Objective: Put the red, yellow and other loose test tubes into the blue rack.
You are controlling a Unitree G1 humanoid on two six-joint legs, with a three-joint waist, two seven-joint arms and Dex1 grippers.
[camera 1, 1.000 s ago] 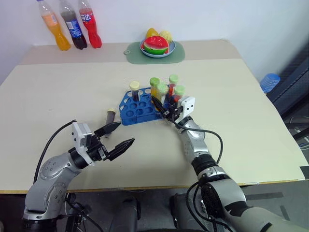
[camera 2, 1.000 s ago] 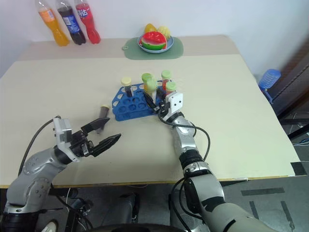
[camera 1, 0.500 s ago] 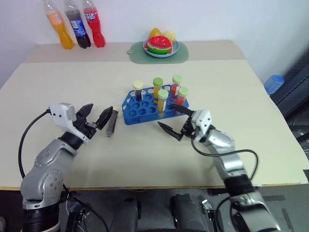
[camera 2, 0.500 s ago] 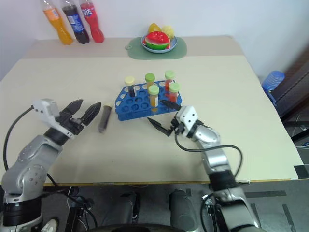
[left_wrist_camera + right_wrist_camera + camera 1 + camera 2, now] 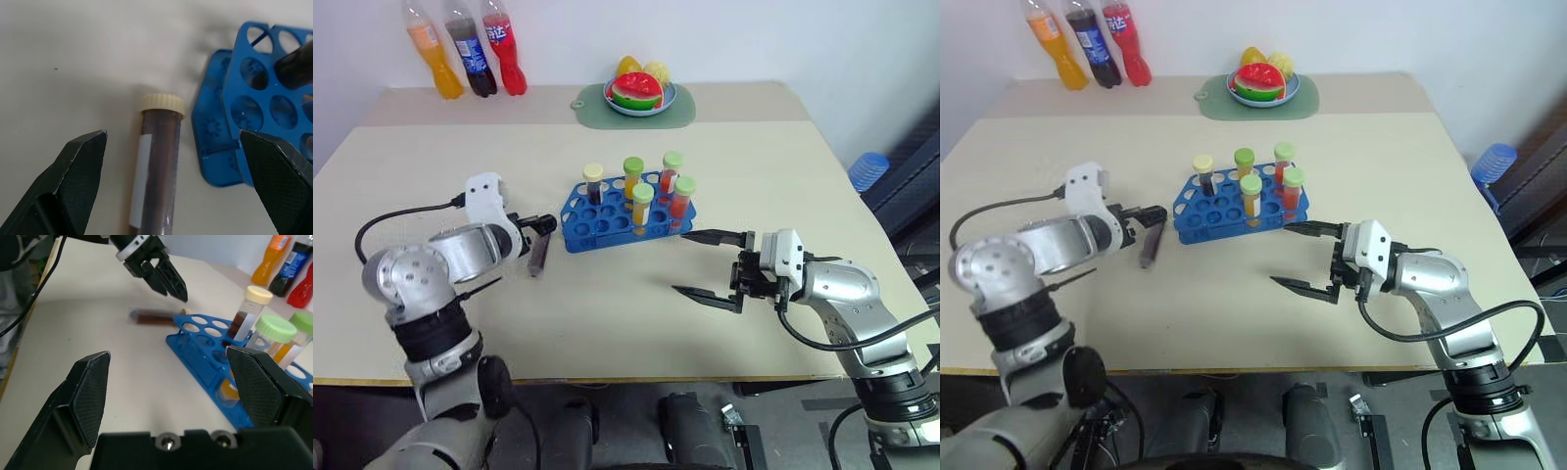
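Note:
A loose test tube [image 5: 538, 252] with dark brown liquid and a cream cap lies flat on the table, just left of the blue rack [image 5: 592, 223]. Several capped tubes stand upright in the rack, one with a cream cap [image 5: 594, 172] and the others green-capped with orange or red liquid. My left gripper [image 5: 172, 142] hovers open over the lying tube, one finger on each side, not touching it. My right gripper [image 5: 681, 261] is open and empty, in front of the rack's right end and pointing left. The right wrist view shows the lying tube [image 5: 154, 317] under the left gripper [image 5: 166, 281].
Three soda bottles [image 5: 470, 54] stand at the table's back left corner. A green mat with a plate of fruit [image 5: 639, 95] lies at the back centre. A blue object [image 5: 867, 168] sits beyond the table's right edge.
My left gripper has gone forward and turned down over the lying tube. My right gripper has drawn back from the rack toward the right and opened wider.

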